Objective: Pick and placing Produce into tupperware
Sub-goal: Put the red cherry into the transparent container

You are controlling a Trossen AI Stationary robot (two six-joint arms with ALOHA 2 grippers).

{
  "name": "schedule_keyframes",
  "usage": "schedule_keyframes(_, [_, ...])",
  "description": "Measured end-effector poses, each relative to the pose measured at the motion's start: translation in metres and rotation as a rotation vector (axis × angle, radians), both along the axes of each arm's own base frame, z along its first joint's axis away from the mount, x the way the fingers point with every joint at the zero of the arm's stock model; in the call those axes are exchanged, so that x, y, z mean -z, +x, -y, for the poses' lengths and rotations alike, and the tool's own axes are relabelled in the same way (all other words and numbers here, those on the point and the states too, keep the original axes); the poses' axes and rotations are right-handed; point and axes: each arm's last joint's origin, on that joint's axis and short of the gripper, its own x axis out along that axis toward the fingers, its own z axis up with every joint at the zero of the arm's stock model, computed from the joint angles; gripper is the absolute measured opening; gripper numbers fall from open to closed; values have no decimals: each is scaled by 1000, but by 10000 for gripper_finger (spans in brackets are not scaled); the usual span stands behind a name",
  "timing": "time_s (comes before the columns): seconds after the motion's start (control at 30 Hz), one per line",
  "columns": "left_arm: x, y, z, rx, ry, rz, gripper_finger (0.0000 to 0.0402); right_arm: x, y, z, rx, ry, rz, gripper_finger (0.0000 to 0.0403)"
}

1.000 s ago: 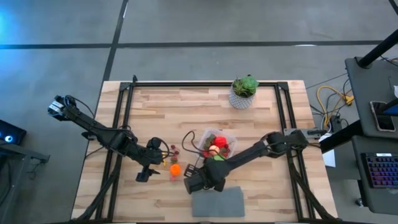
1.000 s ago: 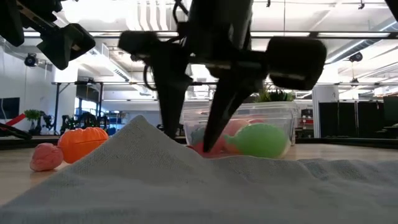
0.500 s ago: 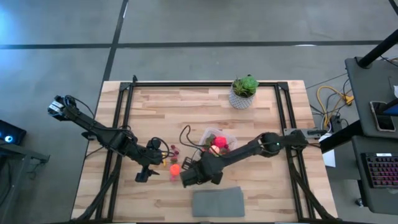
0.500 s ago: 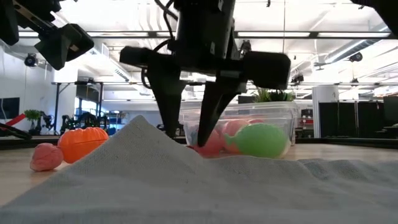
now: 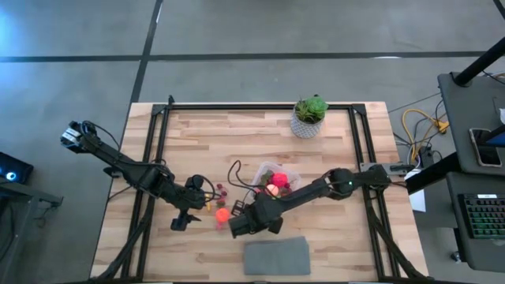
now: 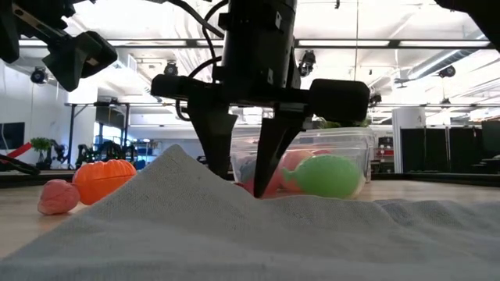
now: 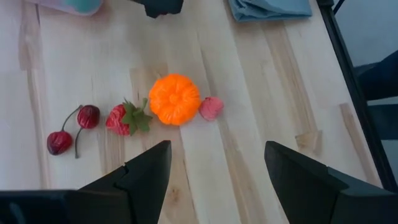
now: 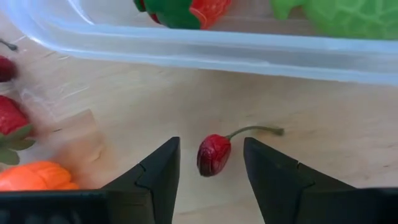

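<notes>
The clear tupperware (image 5: 278,180) stands mid-table and holds red, peach and green produce (image 6: 328,176). My right gripper (image 8: 210,167) points down, open, just in front of its near wall. Its fingers stand on either side of one dark red cherry (image 8: 213,154) without touching it; the cherry lies on its side on the wood. Left of it lie an orange pumpkin (image 7: 175,99), a pink piece (image 7: 211,107), a strawberry (image 7: 124,118) and a pair of cherries (image 7: 71,129). My left gripper (image 5: 183,223) hangs open above the table, left of these pieces.
A flat grey cloth (image 5: 276,256) lies by the near edge, right in front of my right gripper, and fills the foreground of the low view. A leafy plant in a white pot (image 5: 309,117) stands at the far edge. Black rails (image 5: 158,158) run along the table's sides.
My right gripper has moved toward the table's far edge, from the cloth toward the tub. It has sunk a little and tipped steeper downward. The produce and the tub lie as before.
</notes>
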Motion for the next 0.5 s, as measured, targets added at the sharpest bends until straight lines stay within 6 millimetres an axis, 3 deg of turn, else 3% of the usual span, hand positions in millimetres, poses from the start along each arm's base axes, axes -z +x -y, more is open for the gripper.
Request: schedule_keyframes(0.5, [1,-1,-1,6,15,-14,244,3,-1,0,-1,4,-10,128])
